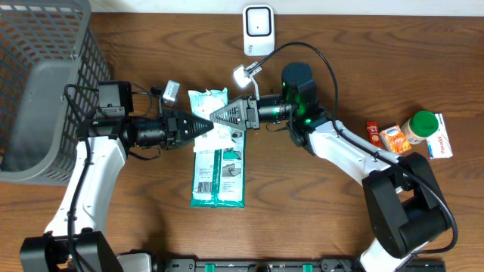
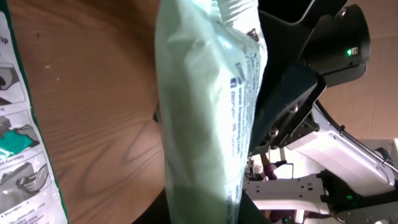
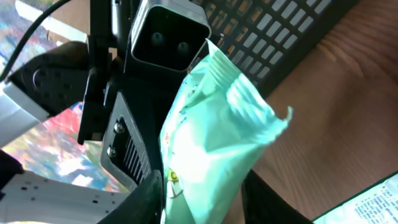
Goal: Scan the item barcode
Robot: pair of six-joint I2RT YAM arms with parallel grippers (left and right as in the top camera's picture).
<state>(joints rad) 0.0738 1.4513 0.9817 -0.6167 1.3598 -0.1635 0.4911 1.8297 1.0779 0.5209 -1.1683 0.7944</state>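
Observation:
A small pale green packet point(image 1: 220, 137) hangs above the table between my two grippers. My left gripper point(image 1: 203, 127) comes in from the left and is shut on it. In the left wrist view the packet point(image 2: 205, 112) fills the middle and runs down between the dark fingers point(image 2: 186, 208). My right gripper point(image 1: 217, 115) faces it from the right. Its jaws stand on either side of the packet point(image 3: 217, 137): the left finger point(image 3: 146, 199) lies against it, and a strip of wood shows before the right finger. No barcode is readable.
A long green-and-white pack point(image 1: 218, 170) lies flat under the grippers. A white scanner-like device point(image 1: 258, 30) stands at the back. The grey basket point(image 1: 45, 83) is far left. Small boxes point(image 1: 389, 136) and a green-lidded bottle point(image 1: 420, 125) sit far right.

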